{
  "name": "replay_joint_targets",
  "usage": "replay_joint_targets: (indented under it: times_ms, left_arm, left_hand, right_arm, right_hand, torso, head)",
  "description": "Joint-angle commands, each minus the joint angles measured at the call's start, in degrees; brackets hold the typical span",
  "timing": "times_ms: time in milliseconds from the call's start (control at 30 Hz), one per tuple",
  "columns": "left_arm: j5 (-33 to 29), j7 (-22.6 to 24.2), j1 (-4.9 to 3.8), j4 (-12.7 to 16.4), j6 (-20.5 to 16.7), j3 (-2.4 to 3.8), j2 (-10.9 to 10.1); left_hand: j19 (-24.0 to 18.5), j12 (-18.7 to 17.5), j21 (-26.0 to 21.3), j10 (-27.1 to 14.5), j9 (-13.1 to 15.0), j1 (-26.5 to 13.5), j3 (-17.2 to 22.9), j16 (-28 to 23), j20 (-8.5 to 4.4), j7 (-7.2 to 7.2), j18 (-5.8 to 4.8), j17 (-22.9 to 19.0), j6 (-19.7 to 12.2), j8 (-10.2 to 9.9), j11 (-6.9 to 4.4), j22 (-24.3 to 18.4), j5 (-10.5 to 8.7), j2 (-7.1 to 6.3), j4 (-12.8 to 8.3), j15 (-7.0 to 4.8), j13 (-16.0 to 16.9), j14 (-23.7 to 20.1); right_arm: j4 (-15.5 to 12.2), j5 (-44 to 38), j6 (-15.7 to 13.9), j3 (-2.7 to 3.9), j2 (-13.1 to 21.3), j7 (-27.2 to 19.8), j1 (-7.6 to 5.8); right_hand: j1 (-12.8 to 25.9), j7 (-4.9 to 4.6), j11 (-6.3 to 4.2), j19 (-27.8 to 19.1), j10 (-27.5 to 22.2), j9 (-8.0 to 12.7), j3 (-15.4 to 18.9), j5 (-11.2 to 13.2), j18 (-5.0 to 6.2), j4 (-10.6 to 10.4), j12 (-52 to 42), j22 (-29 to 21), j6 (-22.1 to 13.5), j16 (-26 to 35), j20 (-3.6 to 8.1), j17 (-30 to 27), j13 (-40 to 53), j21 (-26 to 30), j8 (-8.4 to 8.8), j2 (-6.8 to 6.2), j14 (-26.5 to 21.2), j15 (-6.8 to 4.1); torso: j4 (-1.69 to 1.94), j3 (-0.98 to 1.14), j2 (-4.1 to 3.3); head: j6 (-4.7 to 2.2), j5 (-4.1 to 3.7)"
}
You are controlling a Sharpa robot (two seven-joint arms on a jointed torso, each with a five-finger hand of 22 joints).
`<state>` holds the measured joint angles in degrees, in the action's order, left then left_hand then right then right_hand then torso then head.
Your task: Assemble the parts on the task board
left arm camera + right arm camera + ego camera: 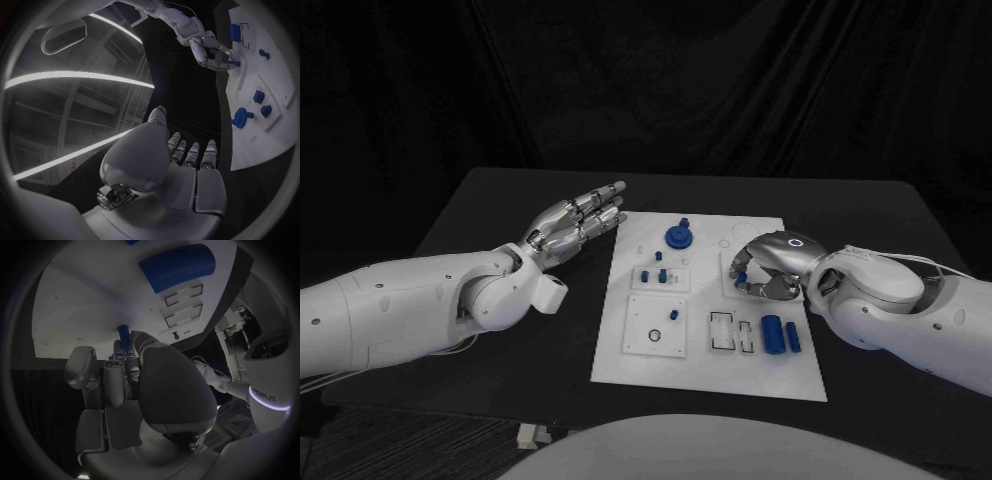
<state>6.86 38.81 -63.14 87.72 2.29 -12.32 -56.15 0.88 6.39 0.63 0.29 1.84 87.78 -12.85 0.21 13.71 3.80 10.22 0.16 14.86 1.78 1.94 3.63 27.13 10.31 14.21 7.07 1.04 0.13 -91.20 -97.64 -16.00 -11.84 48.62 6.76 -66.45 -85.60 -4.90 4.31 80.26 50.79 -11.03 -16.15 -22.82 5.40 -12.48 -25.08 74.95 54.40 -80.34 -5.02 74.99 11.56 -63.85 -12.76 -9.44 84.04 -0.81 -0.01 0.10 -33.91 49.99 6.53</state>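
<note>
The right robot hand (764, 268) pinches a small blue peg (124, 333) over the white task board's (708, 372) right side. The left robot hand (577, 224) hovers released, fingers straight, beside the board's far-left corner.

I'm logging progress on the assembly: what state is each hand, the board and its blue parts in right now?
Left hand: open, fingers extended, beside the board, holding nothing.
Right hand: fingers curled down over the board, pinching a small blue peg.
Task board: flat on the table.
Blue round part: standing on the board.
Two blue cylinders: lying side by side on the board.
</note>
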Motion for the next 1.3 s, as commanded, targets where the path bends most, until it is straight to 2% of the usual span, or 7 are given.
replay_joint_targets:
  times_ms: [33, 467, 733, 967, 1300]
  left_arm:
    - [0.0, 1.0, 0.08, 0.1, 0.8, 0.06, 0.1]
    - [0.0, 0.9, 0.11, 0.0, 0.9, 0.06, 0.2]
    - [0.0, 0.8, 0.13, 0.0, 1.0, 0.06, 0.2]
    - [0.0, 0.7, 0.15, -0.1, 1.1, 0.06, 0.2]
    - [0.0, 0.6, 0.18, -0.1, 1.2, 0.06, 0.2]
  left_hand:
    - [0.1, 0.3, 0.2, 0.1, 0.1, 0.7, 0.0, 0.0, 0.34, 0.15, -0.04, -0.1, 0.1, 0.3, 0.35, 0.1, 0.38, 0.06, -0.4, 0.41, 0.1, -0.1]
    - [0.1, 0.2, 0.2, 0.0, 0.1, 0.8, 0.1, 0.1, 0.47, 0.18, -0.03, 0.0, 0.1, 0.4, 0.32, 0.1, 0.59, 0.07, -0.6, 0.62, 0.1, 0.0]
    - [0.1, 0.3, 0.2, 0.0, 0.1, 0.9, 0.1, 0.2, 0.59, 0.21, -0.03, 0.0, 0.1, 0.4, 0.33, 0.1, 0.88, 0.15, -0.7, 0.77, 0.1, 0.0]
    - [0.1, 0.2, 0.2, 0.0, 0.1, 0.9, 0.1, 0.2, 0.62, 0.22, -0.02, 0.0, 0.1, 0.4, 0.33, 0.1, 0.98, 0.18, -0.7, 0.81, 0.1, 0.0]
    - [0.1, 0.2, 0.2, 0.0, 0.1, 1.0, 0.2, 0.2, 0.68, 0.23, -0.02, 0.0, 0.1, 0.4, 0.35, 0.1, 1.16, 0.27, -0.8, 0.87, 0.1, 0.0]
  right_arm:
    - [0.1, -0.5, 0.0, 0.03, 0.0, -0.1, 0.18]
    - [0.0, -1.2, 0.0, 0.03, 0.1, 0.0, 0.26]
    - [-0.3, -1.2, -1.7, 0.03, 0.3, -1.0, 0.28]
    - [-0.7, -1.2, -3.7, 0.03, 0.7, -1.8, 0.28]
    - [-2.4, -1.2, -6.0, 0.04, 2.4, -2.1, 0.18]
  right_hand:
    - [-0.5, -0.35, -0.02, 0.1, 0.5, -0.1, -0.1, -0.1, -0.34, 0.1, -0.2, 8.4, 0.0, -0.1, 0.18, 4.2, 0.1, 0.0, -0.38, -0.03, 1.7, -0.54]
    - [-1.4, -0.8, -0.6, 0.0, 1.4, -1.1, -1.1, 0.5, -0.31, 1.6, -1.3, 8.4, -0.5, 0.1, 0.58, 4.0, 0.6, 0.0, -1.17, -0.21, 1.6, -1.0]
    - [-1.9, -1.4, -0.85, 0.2, 2.2, -2.1, -1.7, 0.5, -0.44, 2.5, -2.4, 8.6, 0.3, 0.0, 0.83, 4.1, 1.2, -0.7, -2.41, 0.13, 1.7, -1.23]
    - [-2.0, -1.36, -1.13, 0.7, 4.0, -3.2, -2.3, 0.5, -0.63, 3.2, -3.6, 8.8, 1.9, -0.4, 0.99, 4.5, 1.7, -1.8, -4.01, 0.58, 2.0, -1.36]
    - [-2.1, -1.3, -1.34, 0.8, 5.0, -3.8, -2.6, 0.5, -0.68, 3.7, -4.0, 8.9, 2.7, -0.5, 1.03, 4.6, 1.9, -2.1, -4.77, 0.8, 2.0, -1.35]
  torso:
    - [-0.02, 0.0, 0.0]
    - [-0.01, 0.0, -0.01]
    - [-0.01, 0.01, 0.0]
    - [-0.01, -0.01, -0.01]
    - [-0.02, -0.01, -0.01]
  head:
    - [0.01, 0.11]
    - [0.01, 0.12]
    - [0.01, 0.27]
    - [0.01, 0.36]
    - [0.01, 0.73]
